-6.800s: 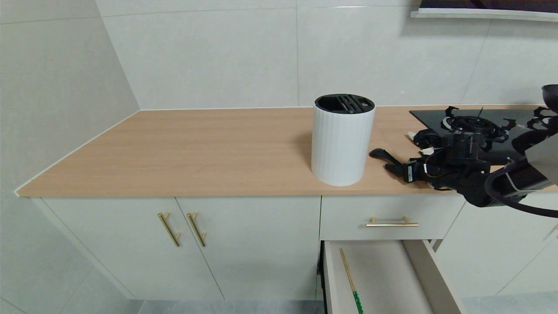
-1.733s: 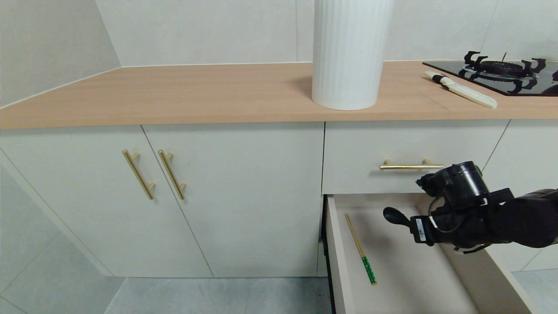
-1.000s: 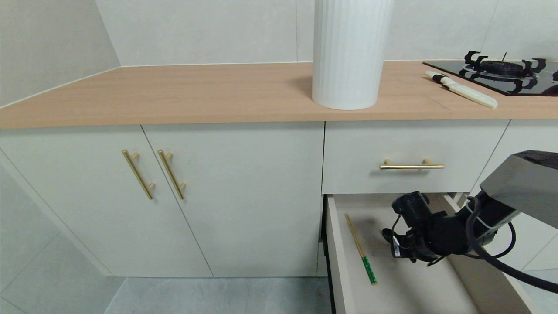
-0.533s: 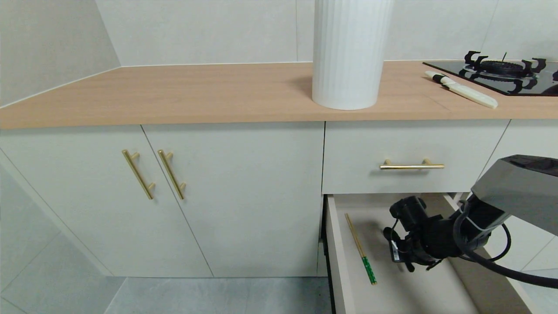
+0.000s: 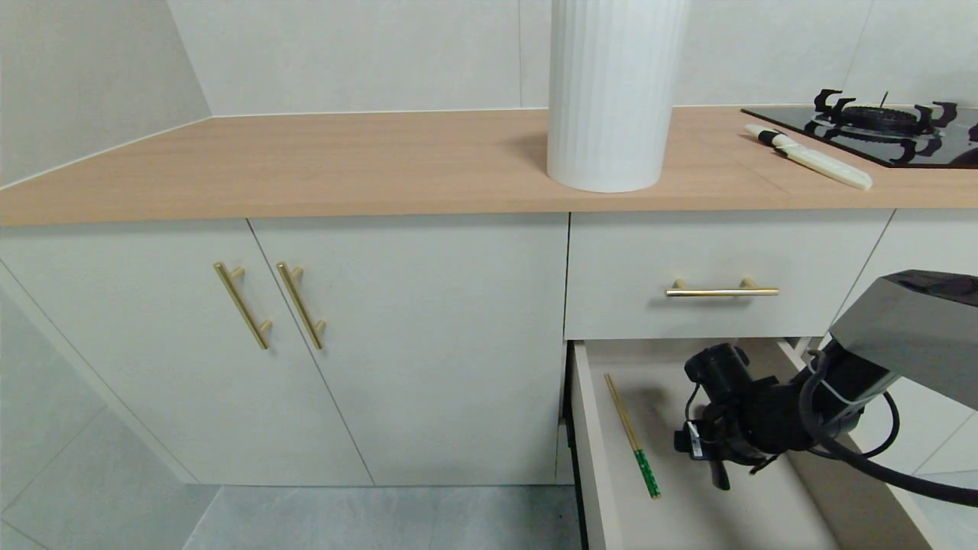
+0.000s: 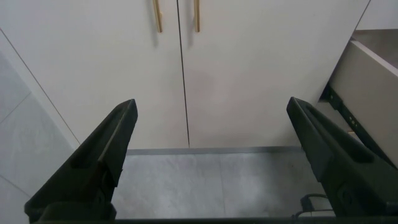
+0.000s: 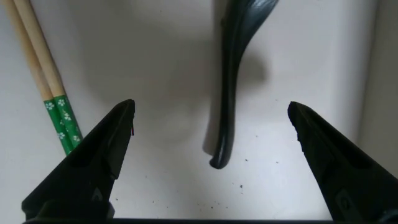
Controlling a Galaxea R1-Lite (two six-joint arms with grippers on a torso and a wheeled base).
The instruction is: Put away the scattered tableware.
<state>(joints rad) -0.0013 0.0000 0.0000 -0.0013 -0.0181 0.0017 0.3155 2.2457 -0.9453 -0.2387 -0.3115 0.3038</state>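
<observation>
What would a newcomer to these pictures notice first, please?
The right hand is low inside the open drawer, its fingers apart, with a black spoon loose between them and a pair of chopsticks beside it. Above, a tall white ribbed holder stands on the wooden counter, with a pale knife lying near the stove.

On the counter (image 5: 344, 164) ahead of you, the utensil holder (image 5: 609, 99) stands near the front edge, with the knife (image 5: 810, 156) to its right and the stove (image 5: 879, 122) behind the knife at the far right. Below, the cabinet doors (image 5: 306, 344) sit left of the closed drawer (image 5: 718, 260), and the open drawer (image 5: 592, 458) juts out beneath it. In it you find the chopsticks (image 5: 630, 435) along the left side and the spoon (image 7: 227, 106) to their right, apart from them.
</observation>
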